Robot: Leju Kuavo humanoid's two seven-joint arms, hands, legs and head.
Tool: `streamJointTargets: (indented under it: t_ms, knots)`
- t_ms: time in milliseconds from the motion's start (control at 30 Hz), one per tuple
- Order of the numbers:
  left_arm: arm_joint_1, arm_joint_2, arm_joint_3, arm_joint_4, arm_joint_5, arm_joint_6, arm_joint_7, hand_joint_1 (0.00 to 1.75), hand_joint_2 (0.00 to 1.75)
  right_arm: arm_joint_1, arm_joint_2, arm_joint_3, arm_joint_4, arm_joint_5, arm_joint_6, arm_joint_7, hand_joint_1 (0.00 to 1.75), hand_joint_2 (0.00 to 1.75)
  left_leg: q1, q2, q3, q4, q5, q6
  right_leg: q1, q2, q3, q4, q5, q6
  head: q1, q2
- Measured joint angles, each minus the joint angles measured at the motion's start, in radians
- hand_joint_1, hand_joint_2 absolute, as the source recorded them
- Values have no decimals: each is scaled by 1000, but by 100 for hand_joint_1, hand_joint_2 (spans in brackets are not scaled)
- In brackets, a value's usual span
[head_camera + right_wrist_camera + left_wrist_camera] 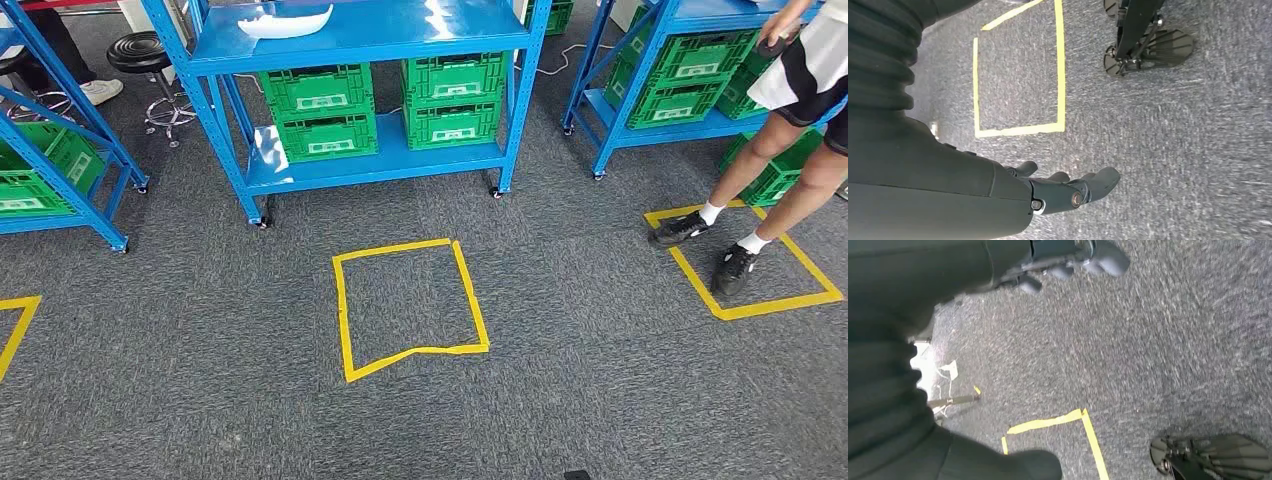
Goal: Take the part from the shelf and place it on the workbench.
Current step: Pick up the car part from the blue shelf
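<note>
Both hands hang low over the grey carpet [560, 400]. Left hand [1068, 262] holds nothing, fingers loosely spread; right hand [1068, 190] is also released, fingers stretched out and apart. Straight ahead stands a blue shelf [360, 40], and the white part [287, 22] lies on its upper board, well apart from both hands. Below the part sit 4 green crates [320, 105]. In front of the shelf, a yellow tape square [410, 305] marks the carpet. To the right of the shelf a person [790, 90] stands.
</note>
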Motion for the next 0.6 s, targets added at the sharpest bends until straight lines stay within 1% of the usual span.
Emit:
streamJointTargets:
  t_ms: [33, 67, 100, 167, 333, 400, 433, 533, 600]
  knots:
    - [-3, -2, 8, 2, -14, 2, 1, 0, 58, -3, 1, -5, 2, 6, -1, 3, 0, 175, 0, 0, 0, 0, 0, 0, 0, 0, 0, 0, 0, 0, 0, 0]
    - [-6, -3, 18, 4, -28, 4, 1, 0, 44, -5, 3, -11, 5, 12, -2, 5, 0, 131, 0, 0, 0, 0, 0, 0, 0, 0, 0, 0, 0, 0, 0, 0]
    - [-11, -6, 31, 8, -48, 6, 1, 0, 0, -9, 5, -19, 9, 21, -3, 8, 0, 87, 0, 0, 1, 0, 0, 0, 0, 0, 0, 0, 0, 0, 0, 0]
    - [-16, -8, 45, 11, -69, 9, 2, 0, 0, -13, 8, -27, 13, 30, -5, 12, 0, 0, 0, 0, 1, 0, 0, 0, 0, 0, 0, 0, 0, 0, 0, 0]
    - [-21, -10, 57, 13, -83, 10, 0, 0, 0, -16, 9, -32, 16, 37, -6, 13, 0, 0, 0, 0, 1, 0, 1, -1, 0, 0, 0, 0, 0, 0, 0, 0]
    - [-39, -15, 90, 19, -122, 13, -12, 0, 0, -24, 13, -49, 24, 57, -8, 20, 0, 0, 0, 0, 1, 0, 1, -1, 0, 0, -1, 0, 0, 0, 0, 0]
    - [-65, -18, 115, 22, -154, 16, -32, 0, 0, -32, 17, -62, 31, 74, -9, 24, 0, 0, 0, -1, 2, 0, 1, -1, 0, 0, -1, 0, 1, 0, 0, 0]
    - [-220, -24, 177, 27, -251, 26, -145, 0, 0, -64, 29, -104, 53, 129, -6, 42, 0, 0, 0, -2, 5, 0, 5, -3, 0, -1, -3, 1, 4, -1, 0, 0]
    - [-306, -23, 183, 24, -274, 31, -201, 0, 0, -76, 33, -116, 61, 144, -2, 47, 0, 0, 0, -2, 4, 0, 7, -4, 0, -1, -4, 2, 6, -1, 0, 0]
